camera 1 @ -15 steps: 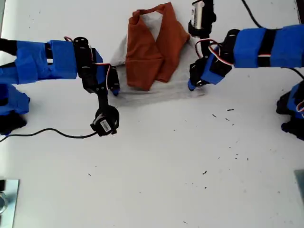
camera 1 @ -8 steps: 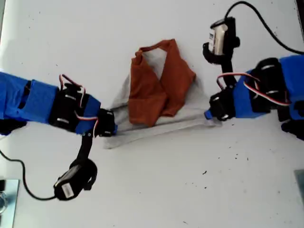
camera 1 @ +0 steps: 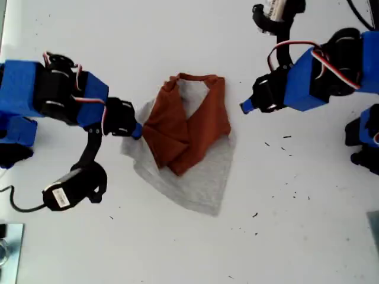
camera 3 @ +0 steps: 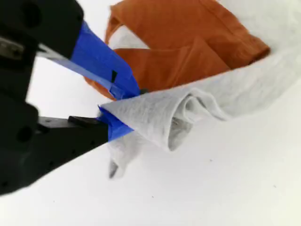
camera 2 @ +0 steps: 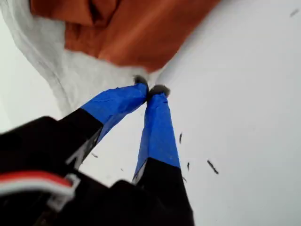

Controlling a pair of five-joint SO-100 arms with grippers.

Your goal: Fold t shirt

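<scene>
T shirt (camera 1: pixel 198 177) lies near the centre of the white table (camera 1: pixel 177 254) in the exterior view. It is part folded, with the rust-orange sleeves (camera 1: pixel 183 133) crossed over the grey body and the hem running to a skewed point toward 6 o'clock.

My second gripper (camera 1: pixel 137 130) sits at the shirt's 9 o'clock edge. Its jaws are clamped on a bunched fold of grey cloth, plain in the second wrist view.

My first gripper (camera 1: pixel 244 107) is off at the shirt's 2 o'clock, apart from the cloth. Its tips are pressed together with nothing seen between them.

Step in hand, as I judge it: folding the body over, one side gripped, the other loose.

Next move likely calls for my first gripper to spread its jaws and take the shirt's 3 o'clock edge. Both sides can then be carried evenly, since a one-sided pull would skew the cloth.
</scene>
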